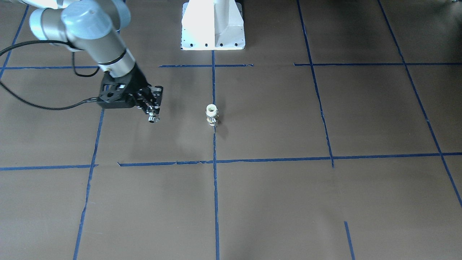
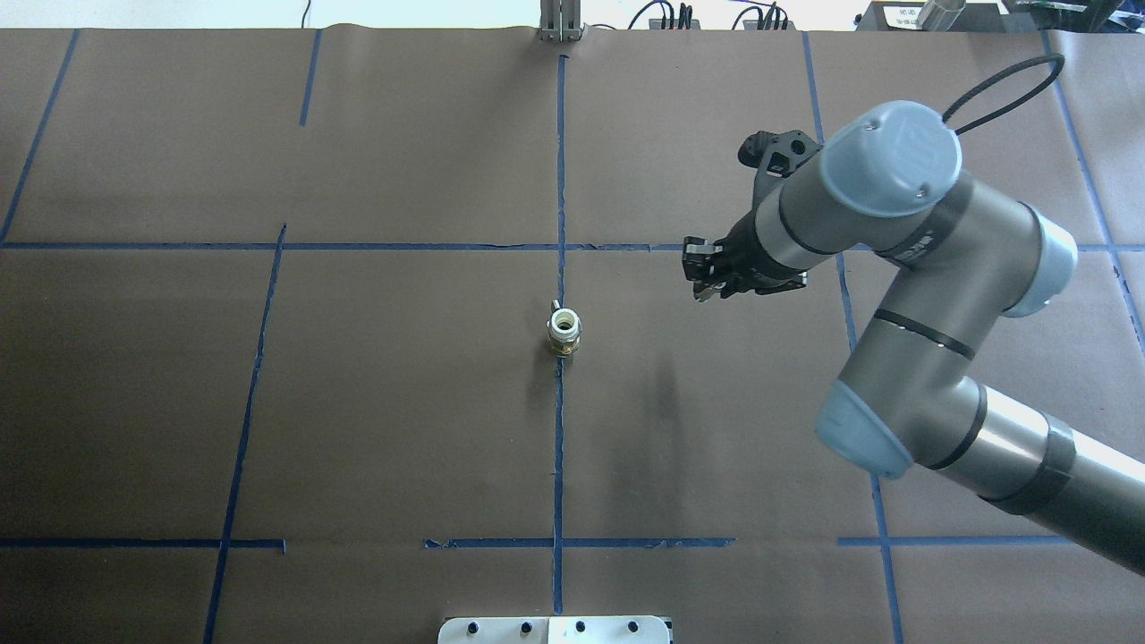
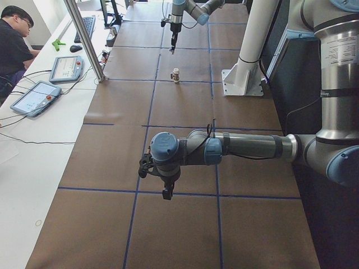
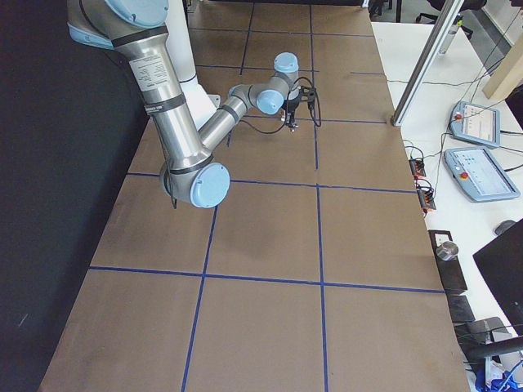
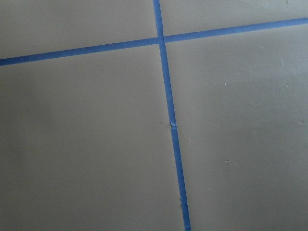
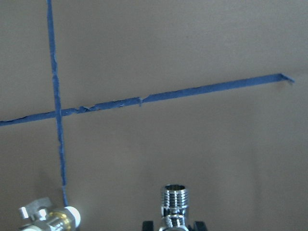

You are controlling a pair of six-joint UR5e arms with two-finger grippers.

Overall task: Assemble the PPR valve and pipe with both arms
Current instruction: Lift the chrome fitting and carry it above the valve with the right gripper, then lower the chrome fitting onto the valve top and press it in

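Our right tool (image 1: 151, 112) holds the pipe (image 1: 153, 118) near the PPR valve (image 1: 211, 115). Our left tool (image 3: 167, 194) is empty.

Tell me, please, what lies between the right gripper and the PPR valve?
Nothing but bare brown table paper: the front-facing view shows an empty stretch between the right gripper, shut on the pipe, and the upright PPR valve.

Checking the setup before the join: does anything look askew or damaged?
Nothing serious. The PPR valve stands upright on the table; the pipe sits in the jaws of the right gripper. Only the blue tape is frayed, with gaps.
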